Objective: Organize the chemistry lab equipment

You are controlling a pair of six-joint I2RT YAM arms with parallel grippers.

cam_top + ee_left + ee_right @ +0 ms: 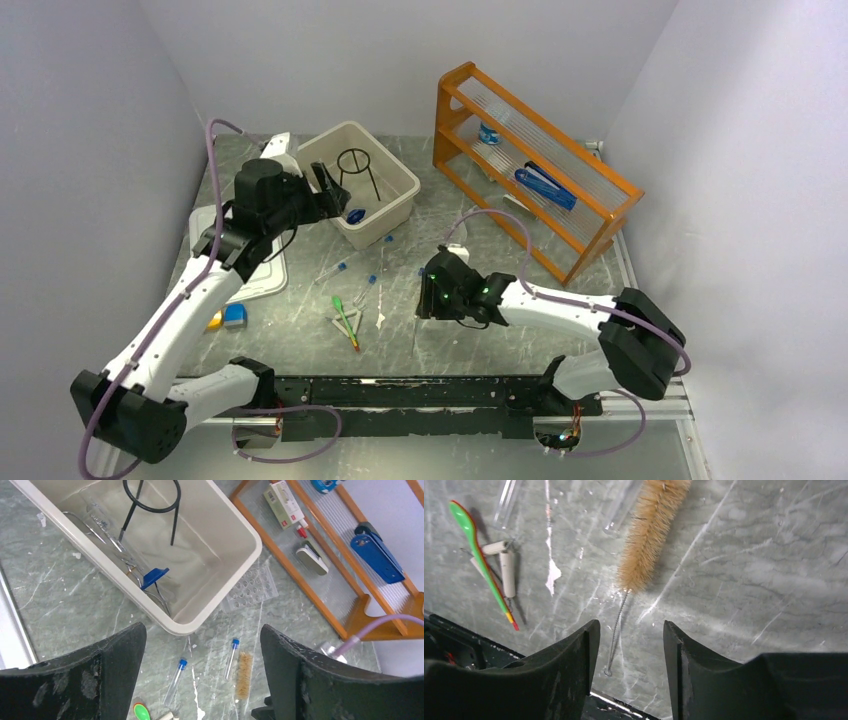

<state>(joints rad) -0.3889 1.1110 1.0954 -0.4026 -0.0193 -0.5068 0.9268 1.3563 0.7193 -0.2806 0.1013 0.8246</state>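
Observation:
My left gripper (327,192) is open and empty, held above the near rim of the beige bin (398,202). The bin (240,565) holds the black wire ring stand (150,500), metal tweezers and glass rods (107,530) and a blue clip (155,576). Two blue-capped test tubes (176,680) (231,657) and the brush (244,675) lie on the table below the left gripper (202,630). The clear tube rack (250,587) lies flat beside the bin. My right gripper (631,627) is open low over the wire handle of the brush (649,530). A green spoon lies to its left.
The orange wooden shelf rack (530,170) stands at the back right with blue items on it. A white tray (262,275) lies at the left, with small orange and blue blocks (228,318) near it. Three short white rods (508,570) lie by the spoon.

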